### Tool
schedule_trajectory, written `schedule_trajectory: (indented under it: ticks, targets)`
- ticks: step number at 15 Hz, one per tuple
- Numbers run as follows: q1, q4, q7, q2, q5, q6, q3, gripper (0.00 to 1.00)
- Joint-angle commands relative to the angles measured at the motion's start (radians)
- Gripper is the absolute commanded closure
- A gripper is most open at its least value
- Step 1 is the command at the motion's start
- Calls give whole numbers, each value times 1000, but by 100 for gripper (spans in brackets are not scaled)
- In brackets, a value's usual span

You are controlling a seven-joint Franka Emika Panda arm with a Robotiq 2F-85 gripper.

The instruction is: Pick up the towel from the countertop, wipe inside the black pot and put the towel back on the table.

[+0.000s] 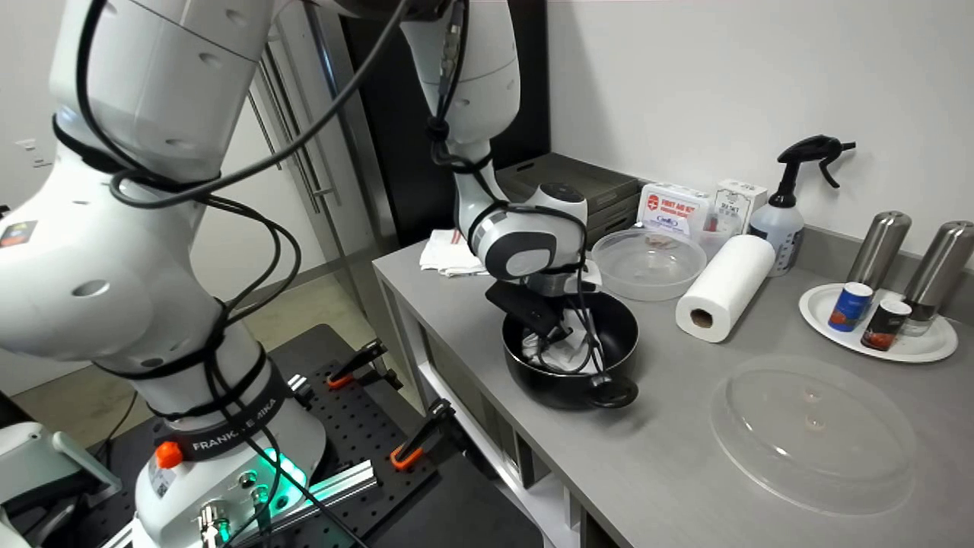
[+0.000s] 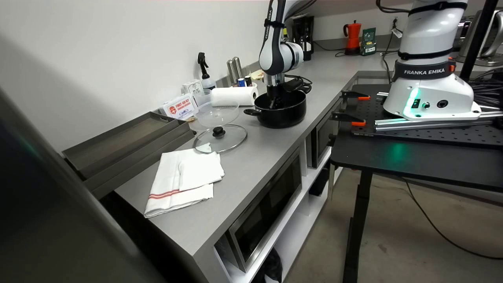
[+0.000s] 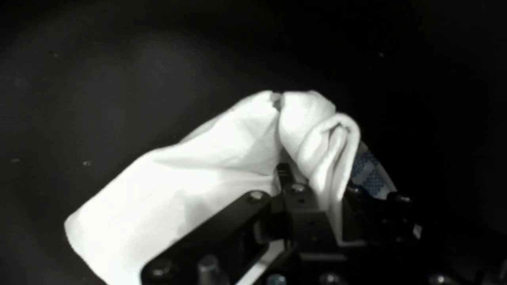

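Note:
The black pot [image 1: 525,384] stands on the countertop, and it also shows in an exterior view [image 2: 281,118]. A white towel [image 1: 567,352] is bunched inside it. In the wrist view the towel [image 3: 158,209] is folded around the fingers, and a blue-patterned patch shows at its right side. My gripper [image 3: 291,184] is shut on the towel, pointing down inside the pot. In both exterior views the gripper [image 1: 564,335] [image 2: 277,104] is below the pot's rim, with its fingertips mostly hidden. Whether the towel touches the pot's floor is hard to tell.
A folded white towel with red stripes [image 2: 184,186] lies near the counter's end. A glass lid [image 2: 232,143], a clear bowl [image 1: 650,266], a paper towel roll [image 1: 727,288], a clear plastic lid [image 1: 814,441] and a plate of shakers [image 1: 822,308] stand around the pot. Stacked trays [image 2: 129,145] are at the wall.

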Motion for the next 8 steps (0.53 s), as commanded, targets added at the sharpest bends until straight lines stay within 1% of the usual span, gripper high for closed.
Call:
schedule_trajectory:
  ticks: [1, 8]
  targets:
    - [24, 53, 58, 26, -31, -6, -23, 97]
    - [15, 129, 101, 45, -27, -22, -64, 97]
